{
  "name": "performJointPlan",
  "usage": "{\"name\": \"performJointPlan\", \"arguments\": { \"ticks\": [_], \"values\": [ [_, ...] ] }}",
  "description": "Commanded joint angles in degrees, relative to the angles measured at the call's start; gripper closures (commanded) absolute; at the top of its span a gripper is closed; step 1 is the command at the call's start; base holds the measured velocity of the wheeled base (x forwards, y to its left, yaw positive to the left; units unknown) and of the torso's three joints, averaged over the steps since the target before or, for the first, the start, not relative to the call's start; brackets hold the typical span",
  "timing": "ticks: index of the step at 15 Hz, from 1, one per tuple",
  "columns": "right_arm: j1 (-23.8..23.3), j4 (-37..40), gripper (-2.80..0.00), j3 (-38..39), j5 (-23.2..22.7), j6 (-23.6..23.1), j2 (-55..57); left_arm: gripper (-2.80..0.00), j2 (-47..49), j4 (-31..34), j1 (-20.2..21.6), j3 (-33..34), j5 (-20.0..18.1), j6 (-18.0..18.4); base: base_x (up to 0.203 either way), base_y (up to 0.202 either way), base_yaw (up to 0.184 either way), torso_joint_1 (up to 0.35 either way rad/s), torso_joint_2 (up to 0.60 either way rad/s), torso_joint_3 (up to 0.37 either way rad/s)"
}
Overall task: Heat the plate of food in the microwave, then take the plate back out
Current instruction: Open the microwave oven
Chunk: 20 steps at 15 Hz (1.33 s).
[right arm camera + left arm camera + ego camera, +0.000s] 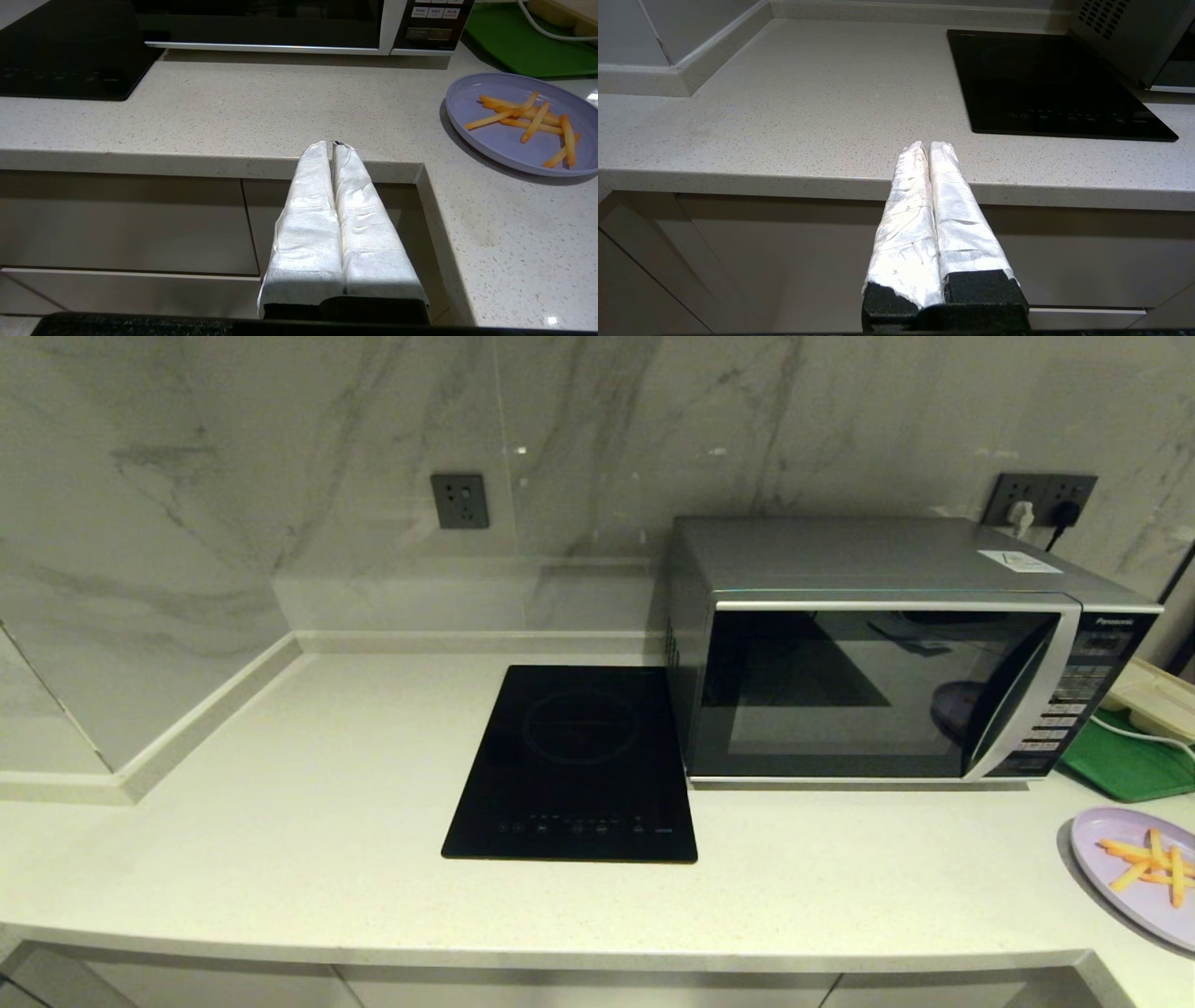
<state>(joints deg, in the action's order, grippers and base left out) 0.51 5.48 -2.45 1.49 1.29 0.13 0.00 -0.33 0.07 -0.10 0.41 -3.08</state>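
Observation:
The silver microwave (887, 653) stands at the back right of the counter with its dark glass door closed; its lower front (261, 28) shows in the right wrist view. The lilac plate of food (1139, 873) with orange fries lies on the counter at the far right, in front of the microwave's button panel, and appears as the plate (523, 123) in the right wrist view. My right gripper (331, 145) hangs shut and empty at the counter's front edge, left of the plate. My left gripper (924, 145) is shut and empty at the front edge, left of the hob. Neither arm shows in the head view.
A flat black induction hob (574, 761) lies left of the microwave. A green tray (1125, 761) with a cream board and white cable sits behind the plate. Cabinet fronts (126, 219) run below the counter edge, which steps forward at the right corner (420, 168).

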Motion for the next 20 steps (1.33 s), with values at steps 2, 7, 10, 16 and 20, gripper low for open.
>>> {"name": "performJointPlan", "arguments": {
  "ticks": [2, 7, 10, 16, 20],
  "values": [
    [0.0, -0.2, 0.00, 0.3, 0.4, 0.2, -0.1, 0.00, 0.0, 0.0, 0.0, 0.0, 0.0, -0.1, 0.000, 0.000, 0.000, 0.000, 0.00, 0.000],
    [0.0, 0.2, 0.00, 0.0, 0.0, 0.1, -0.1, 0.00, 0.0, 0.0, 0.0, 0.0, 0.0, -0.1, 0.000, 0.000, 0.000, 0.000, 0.00, 0.000],
    [0.0, 1.7, 0.00, -0.4, 0.3, 0.1, 1.2, 0.00, 0.0, 0.0, 0.0, 0.0, 0.0, -0.1, 0.000, 0.000, 0.000, 0.000, 0.00, 0.000],
    [0.1, 3.3, 0.00, -11.6, 0.7, 9.0, 23.7, 0.00, 0.0, 0.0, 0.0, 0.0, 0.0, 0.0, 0.000, 0.000, 0.000, 0.000, 0.00, 0.000],
    [0.0, -3.8, 0.00, -19.0, 11.9, 3.8, 43.7, 0.00, 0.0, 0.0, 0.0, 0.0, 0.1, -0.1, 0.000, 0.000, 0.000, 0.000, 0.00, 0.000]
  ]
}}
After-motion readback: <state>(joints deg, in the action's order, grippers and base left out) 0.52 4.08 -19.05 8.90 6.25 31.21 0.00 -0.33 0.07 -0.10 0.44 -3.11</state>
